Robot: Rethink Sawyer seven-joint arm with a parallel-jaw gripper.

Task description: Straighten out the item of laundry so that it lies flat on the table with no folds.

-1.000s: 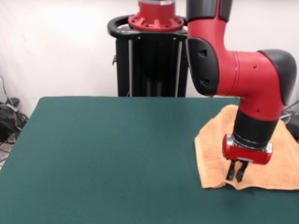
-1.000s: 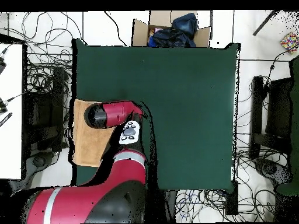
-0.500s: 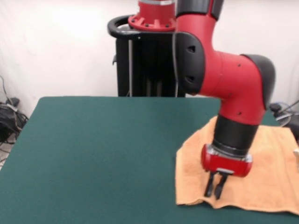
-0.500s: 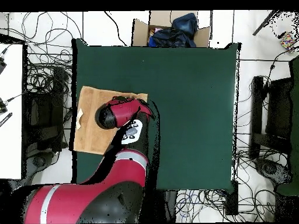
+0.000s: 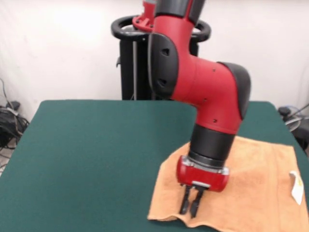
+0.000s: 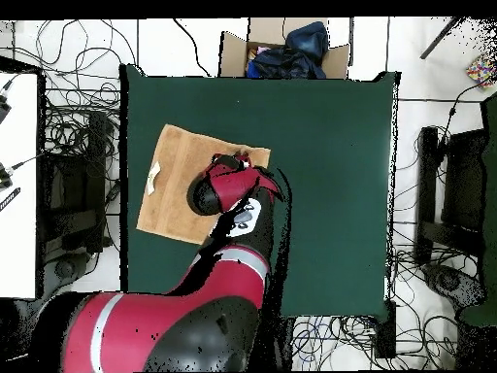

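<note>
End effector (image 5: pixel 191 209) pinched shut on near front edge of orange towel (image 5: pixel 251 183), most of cloth spreading right and back from grip across green table (image 5: pixel 96 159), small ripple beside grip.

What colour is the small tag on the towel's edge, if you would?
White; the tag shows best in the front view.

Red and black arm (image 5: pixel 203 92) angled down from 12 o'clock, wrist tilted, gripper (image 5: pixel 191 207) pointing to 6 o'clock, fingers pinched together.
</note>
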